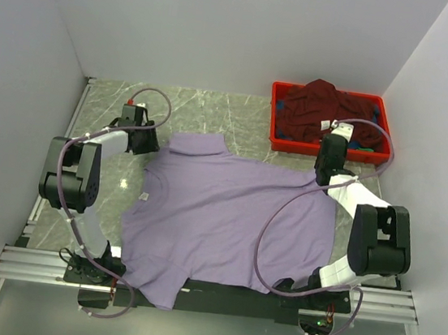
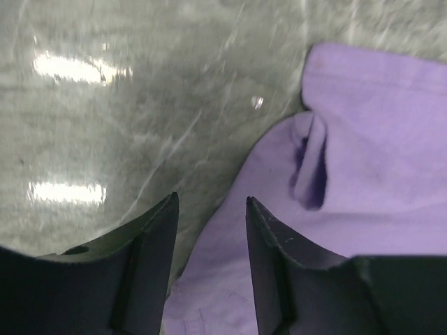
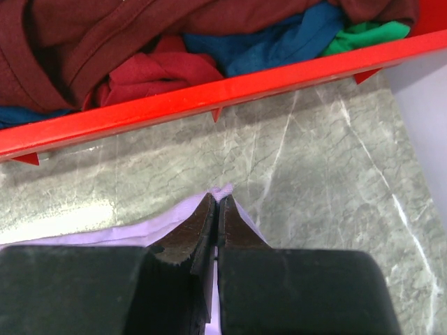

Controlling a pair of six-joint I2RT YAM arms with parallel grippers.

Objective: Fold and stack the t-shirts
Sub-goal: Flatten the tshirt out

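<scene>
Left gripper (image 1: 150, 147), seen from above, sits at the far left of the lavender t-shirt (image 1: 226, 217), by its left sleeve. That shirt lies spread flat across the middle of the marble table (image 1: 214, 111), its near side and one sleeve hanging over the near edge between the arm bases. The right gripper (image 1: 322, 178) points down at the shirt's far right corner. Just beyond it stands a red crate (image 1: 273, 116) at the far right of the table, with the maroon t-shirt (image 1: 314, 103) heaped inside.

From the left wrist, the left gripper (image 2: 211, 199) has its two dark fingers (image 2: 150, 258) spread apart. Lavender cloth lies on the table under the gap and to the right, with a raised fold in it. Neither finger pinches it.

From the right wrist, the right gripper (image 3: 215, 199) has its fingers pressed together, nipping a lavender corner that peeks out at the tips. Past bare table, the crate's near wall crosses the view. It holds the maroon t-shirt with red cloth (image 3: 147, 73), blue cloth (image 3: 279, 42) and green cloth (image 3: 363, 33) tucked beside it.
</scene>
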